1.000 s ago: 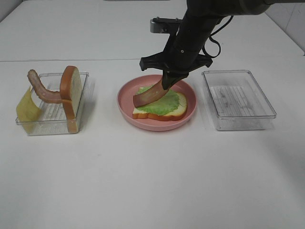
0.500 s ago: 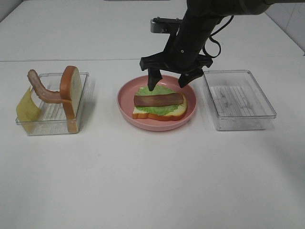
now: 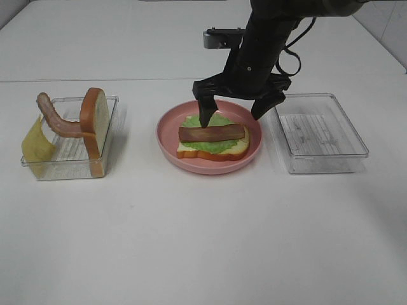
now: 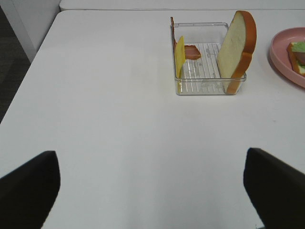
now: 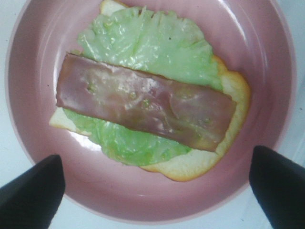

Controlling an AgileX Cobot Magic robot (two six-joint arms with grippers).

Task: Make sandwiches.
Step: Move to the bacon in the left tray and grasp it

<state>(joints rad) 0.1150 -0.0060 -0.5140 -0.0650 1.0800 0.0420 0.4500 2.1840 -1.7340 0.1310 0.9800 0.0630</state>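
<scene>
Across the white table point(image 3: 191, 241): pink plate point(image 3: 164, 136) at the middle, left tray point(image 3: 109, 100) and right tray point(image 3: 356, 147) flanking, both clear.
Sandwich point(image 3: 216, 145): on the plate, lettuce point(image 5: 143, 43) over bottom slice point(image 5: 190, 167), bacon strip point(image 3: 212, 133) flat on top.
Left tray: upright slice point(image 3: 95, 121), second bacon strip point(image 3: 54, 119), cheese point(image 3: 35, 146).
Right gripper point(image 3: 231, 119): spread wide just above the plate, empty.
Left gripper point(image 4: 152, 191): spread wide over bare table, empty.

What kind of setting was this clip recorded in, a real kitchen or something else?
Most likely a robot lab bench, not a kitchen: a bare white table, toy sandwich parts sorted in a clear plastic tray, and a half-built sandwich on a pink plate under a black robot arm.
</scene>
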